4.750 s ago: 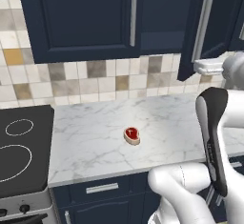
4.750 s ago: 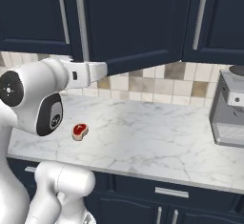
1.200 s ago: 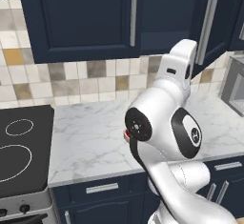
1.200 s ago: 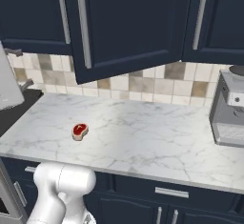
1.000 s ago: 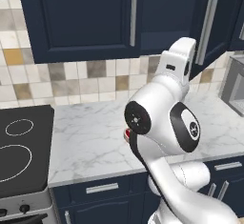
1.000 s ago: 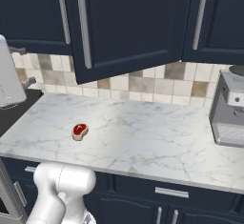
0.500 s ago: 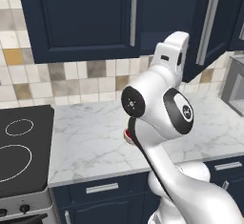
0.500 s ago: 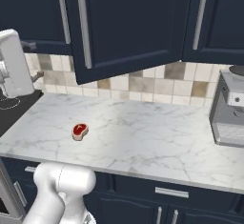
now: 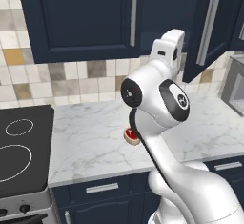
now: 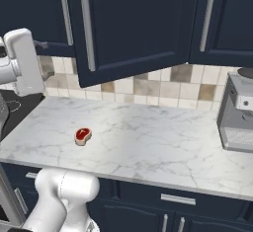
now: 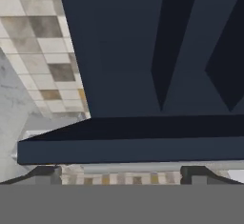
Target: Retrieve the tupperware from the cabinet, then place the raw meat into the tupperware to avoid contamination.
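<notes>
Early stage, judging by the layout. Cabinet (image 10: 133,23) door swung partly open, seen in the right base view with its silver bar handle (image 10: 87,31) angled out over the backsplash. Arm raised toward the cabinet underside; hand view looks up along the dark door edge into the navy interior. Fingers (image 11: 47,173) spread wide at the bottom of the hand view, nothing between them. Tupperware not spotted in any view, presumably inside the cabinet, can't tell which shelf. Raw meat (image 10: 83,135) lying flat on the marble tabletop (image 10: 163,147), toward its left front part, well apart from the grey appliance (image 10: 237,115) at right; in the left base view partly hidden behind the arm link. Door opening looks done or nearly so. Left: pull tupperware out, set on tabletop, pick meat, drop it in.
</notes>
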{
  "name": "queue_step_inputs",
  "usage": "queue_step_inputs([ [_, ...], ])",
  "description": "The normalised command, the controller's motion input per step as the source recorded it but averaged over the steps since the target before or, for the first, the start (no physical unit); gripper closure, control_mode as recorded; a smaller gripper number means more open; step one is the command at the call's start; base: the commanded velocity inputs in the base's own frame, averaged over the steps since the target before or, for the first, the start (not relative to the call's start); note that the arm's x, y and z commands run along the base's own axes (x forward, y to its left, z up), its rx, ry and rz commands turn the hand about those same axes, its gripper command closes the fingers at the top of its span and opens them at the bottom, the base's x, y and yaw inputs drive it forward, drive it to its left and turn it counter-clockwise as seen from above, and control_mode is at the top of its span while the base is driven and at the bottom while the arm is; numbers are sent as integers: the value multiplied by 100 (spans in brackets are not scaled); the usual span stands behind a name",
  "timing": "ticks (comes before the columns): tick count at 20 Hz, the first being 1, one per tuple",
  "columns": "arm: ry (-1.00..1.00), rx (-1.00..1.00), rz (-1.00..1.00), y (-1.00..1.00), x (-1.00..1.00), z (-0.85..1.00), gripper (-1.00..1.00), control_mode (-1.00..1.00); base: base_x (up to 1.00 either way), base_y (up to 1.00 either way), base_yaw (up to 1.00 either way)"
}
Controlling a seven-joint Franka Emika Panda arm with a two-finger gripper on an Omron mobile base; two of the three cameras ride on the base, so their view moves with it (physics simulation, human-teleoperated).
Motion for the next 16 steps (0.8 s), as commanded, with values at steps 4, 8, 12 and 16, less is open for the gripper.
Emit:
queue_step_inputs([
  [4,0,0,-3,-27,16,-11,-100,-100,0,0,0],
  [8,0,0,-5,-32,11,-8,-100,-100,0,0,0],
  [12,0,0,-6,-27,12,-4,-100,-100,0,0,0],
  [16,0,0,-6,-16,17,0,-100,-100,0,0,0],
])
